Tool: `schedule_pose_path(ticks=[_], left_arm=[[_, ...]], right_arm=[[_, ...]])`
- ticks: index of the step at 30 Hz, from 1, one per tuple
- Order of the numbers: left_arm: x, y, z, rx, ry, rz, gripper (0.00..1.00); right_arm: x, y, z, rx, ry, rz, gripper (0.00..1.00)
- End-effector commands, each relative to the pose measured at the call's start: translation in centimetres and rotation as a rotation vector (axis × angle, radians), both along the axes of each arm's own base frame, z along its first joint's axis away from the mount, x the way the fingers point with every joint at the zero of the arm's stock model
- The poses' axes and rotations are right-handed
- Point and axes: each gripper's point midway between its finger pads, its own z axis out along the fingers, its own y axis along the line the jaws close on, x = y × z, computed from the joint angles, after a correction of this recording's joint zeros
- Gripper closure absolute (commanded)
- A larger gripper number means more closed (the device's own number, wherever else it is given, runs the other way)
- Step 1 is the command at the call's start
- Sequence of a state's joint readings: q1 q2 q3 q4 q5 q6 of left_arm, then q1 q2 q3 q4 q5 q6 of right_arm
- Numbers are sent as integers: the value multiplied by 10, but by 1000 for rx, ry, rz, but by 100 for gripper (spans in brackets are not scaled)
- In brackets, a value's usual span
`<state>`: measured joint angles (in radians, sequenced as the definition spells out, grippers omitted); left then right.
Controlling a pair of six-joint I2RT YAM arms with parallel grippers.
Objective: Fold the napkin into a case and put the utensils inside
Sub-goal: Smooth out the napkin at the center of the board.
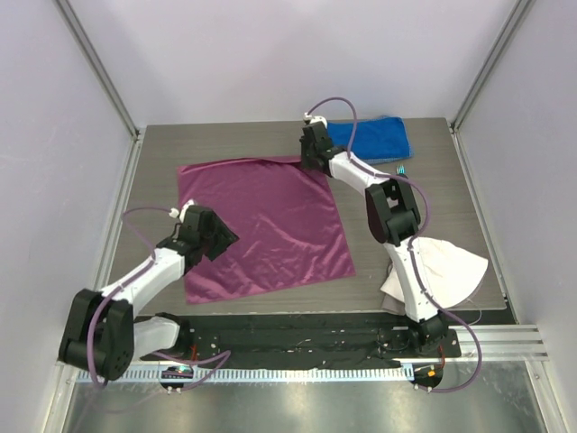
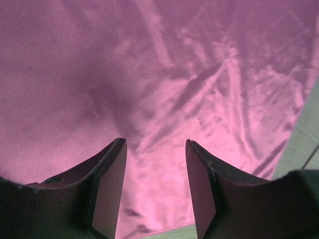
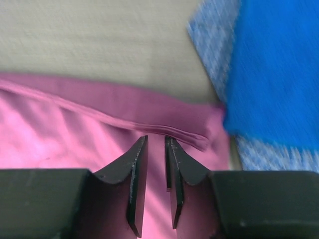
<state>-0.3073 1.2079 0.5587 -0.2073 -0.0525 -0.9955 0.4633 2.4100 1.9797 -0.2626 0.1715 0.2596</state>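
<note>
I see the napkin [image 1: 261,225] opened out on the table [image 1: 451,198], a thin magenta-purple cloth, roughly square and slightly askew, covering the middle and left. It lies mostly flat with soft, shallow wrinkles. Along its far edge, close to the right corner, a narrow ridge of fabric is rucked up. A tiny teal speck further right may be the fork [image 1: 402,169]; I can't be sure.

A thick blue towel [image 1: 371,138] is lying at the far edge of the grey table [image 1: 153,180]. A white cloth [image 1: 451,266] is resting crumpled near the table's right front corner.
</note>
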Motion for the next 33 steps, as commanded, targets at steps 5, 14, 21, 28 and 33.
schedule_pose_path(ticks=[5,14,21,28,33], left_arm=[[-9,7,38,-33,-100,39,42],[4,11,55,0,-131,45,35],[40,12,60,64,-75,-13,35],[53,10,37,105,79,-96,37],[64,4,21,4,131,-96,37]], right_arm=[[76,46,82,138,-289,47,70],[8,25,108,188,-80,-2,63],[-82,12,97,198,106,40,57],[-135,-6,70,69,193,52,55],[-135,-4,45,19,197,116,45]])
